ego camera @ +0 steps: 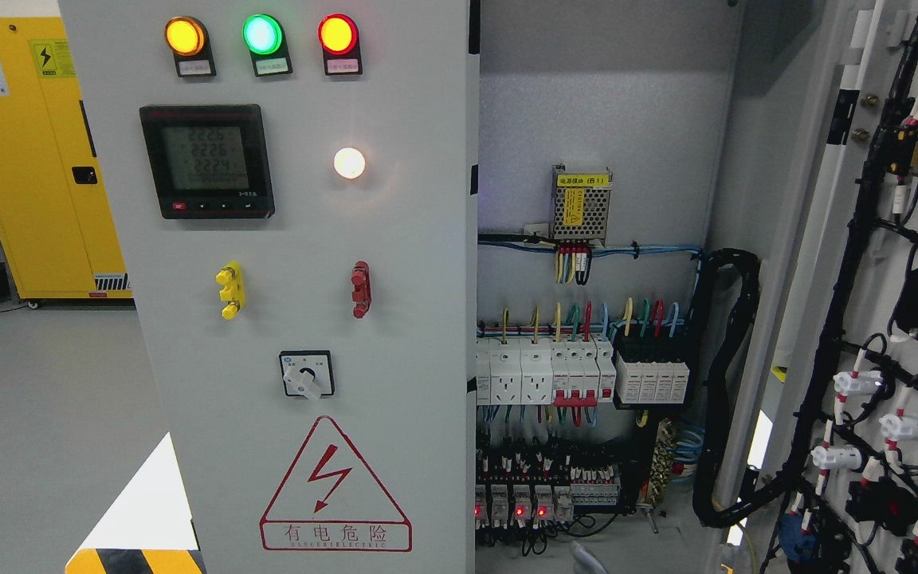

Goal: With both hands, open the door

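Observation:
A grey electrical cabinet fills the head view. Its left door (284, 319) is closed and carries three indicator lamps, a digital meter (206, 161), a lit white lamp, a yellow handle (230, 290), a red handle (360, 288), a rotary switch (307, 375) and a red warning triangle. The right door (889, 319) is swung wide open, its wired inner face turned toward me. The cabinet interior (586, 359) shows breakers, coloured wires and a small power supply. Only the grey tip of one of my hands is in view, at the bottom edge.
A yellow storage cabinet (37, 159) stands on the grey floor at the far left. A black-and-yellow striped marking (132, 560) shows at the bottom left. A thick black cable bundle (726, 383) loops from the interior to the open door.

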Available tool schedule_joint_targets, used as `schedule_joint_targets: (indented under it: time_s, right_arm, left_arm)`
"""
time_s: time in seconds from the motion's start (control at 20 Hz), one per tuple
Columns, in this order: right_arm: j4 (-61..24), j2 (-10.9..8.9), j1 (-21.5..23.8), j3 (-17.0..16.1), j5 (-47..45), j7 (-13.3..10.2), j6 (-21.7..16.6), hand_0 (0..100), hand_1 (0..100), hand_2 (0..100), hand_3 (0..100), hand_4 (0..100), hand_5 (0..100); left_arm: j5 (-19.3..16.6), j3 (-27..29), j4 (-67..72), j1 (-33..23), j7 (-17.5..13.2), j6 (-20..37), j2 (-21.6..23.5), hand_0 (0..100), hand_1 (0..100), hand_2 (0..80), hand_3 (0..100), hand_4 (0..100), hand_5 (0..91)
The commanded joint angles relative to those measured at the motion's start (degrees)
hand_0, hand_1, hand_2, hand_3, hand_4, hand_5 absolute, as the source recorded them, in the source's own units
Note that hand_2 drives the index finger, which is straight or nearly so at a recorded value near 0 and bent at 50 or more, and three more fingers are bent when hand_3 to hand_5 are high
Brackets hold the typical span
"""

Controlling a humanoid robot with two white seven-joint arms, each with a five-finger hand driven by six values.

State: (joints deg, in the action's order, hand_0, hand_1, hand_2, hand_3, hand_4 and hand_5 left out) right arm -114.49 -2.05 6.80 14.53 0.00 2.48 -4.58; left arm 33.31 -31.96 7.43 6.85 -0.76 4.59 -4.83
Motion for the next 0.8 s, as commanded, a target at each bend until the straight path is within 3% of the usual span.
schedule_joint_targets:
  time_s: [0.0, 0.25, 0.45, 0.75]
  right_arm:
    - [-0.9, 2.58, -8.9, -1.1, -1.0, 0.0, 3.4, 21, 7, 0, 0, 0, 0]
    - [4.0, 5.65, -17.6, -1.3, -0.9, 0.0, 9.1, 21, 7, 0, 0, 0, 0]
    - [8.4, 7.59, -23.6, -3.3, -0.9, 0.1, 11.3, 21, 7, 0, 0, 0, 0]
    - [13.1, 7.68, -29.4, -4.0, -0.9, 0.0, 13.2, 21, 7, 0, 0, 0, 0]
  left_arm:
    - [0.0, 0.1, 0.0, 0.0, 0.0, -0.1, -0.5, 0, 0, 0.0, 2, 0, 0.0]
    - [0.0, 0.1, 0.0, -0.1, 0.0, -0.1, -1.4, 0, 0, 0.0, 2, 0, 0.0]
    - [0.0, 0.1, 0.0, -0.1, 0.0, -0.1, -1.7, 0, 0, 0.0, 2, 0, 0.0]
    - [0.0, 0.1, 0.0, 0.1, 0.0, -0.1, -1.7, 0, 0, 0.0, 2, 0, 0.0]
